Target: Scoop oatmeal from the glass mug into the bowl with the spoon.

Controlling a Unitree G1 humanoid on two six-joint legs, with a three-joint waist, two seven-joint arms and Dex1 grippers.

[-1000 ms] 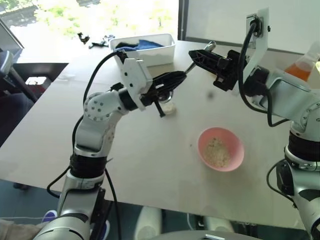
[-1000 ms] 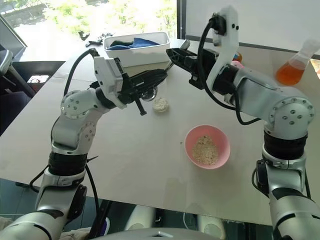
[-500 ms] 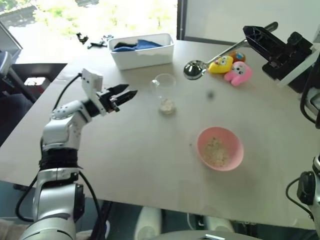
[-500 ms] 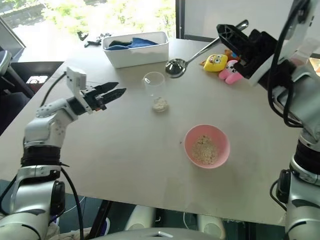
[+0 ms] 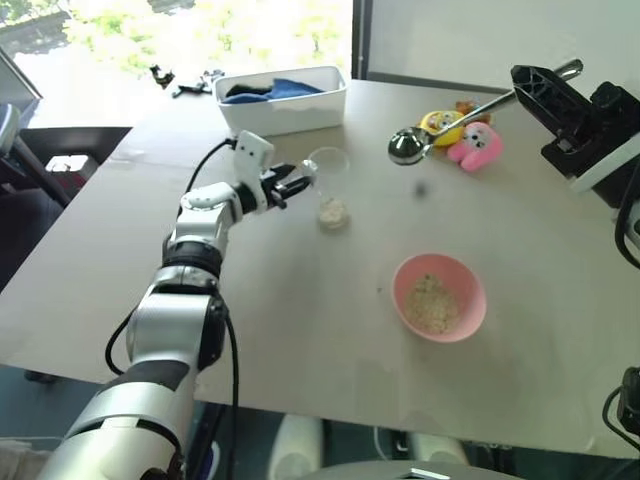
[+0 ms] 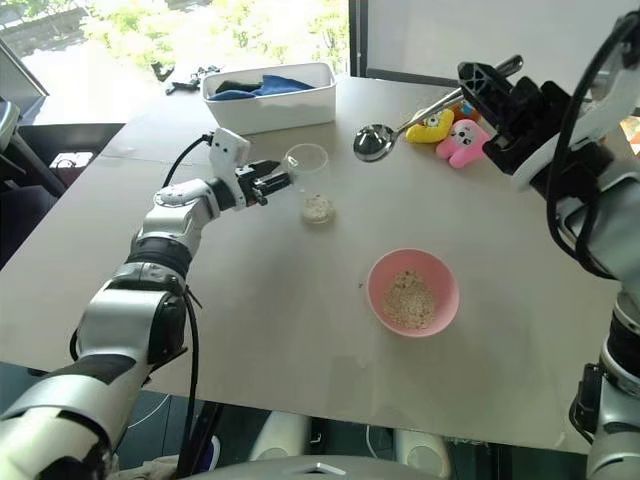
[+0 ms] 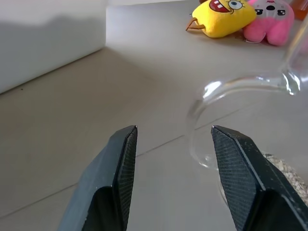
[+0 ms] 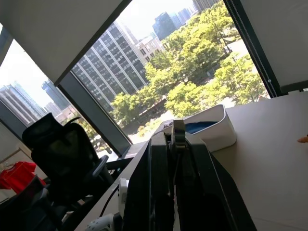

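in the head views our left gripper (image 6: 277, 181), fingers parted, sits just beside the glass mug (image 6: 309, 176) toward the tabletop's far edge; our right gripper (image 6: 478, 83) pinches the spoon (image 6: 380, 139). in the left wrist view the mug's handle (image 7: 202, 120) lies between our spread fingers (image 7: 126, 159).

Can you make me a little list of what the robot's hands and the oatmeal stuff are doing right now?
left gripper: open, next to the glass mug's handle, holding nothing
right gripper: shut on the spoon, held up above the table
spoon: scoop end hangs in the air near the toys
glass mug: standing upright, a little oatmeal at its bottom
bowl: pink, some oatmeal inside
toys: one yellow, one pink, lying side by side
white tub: at the far edge, blue cloth inside
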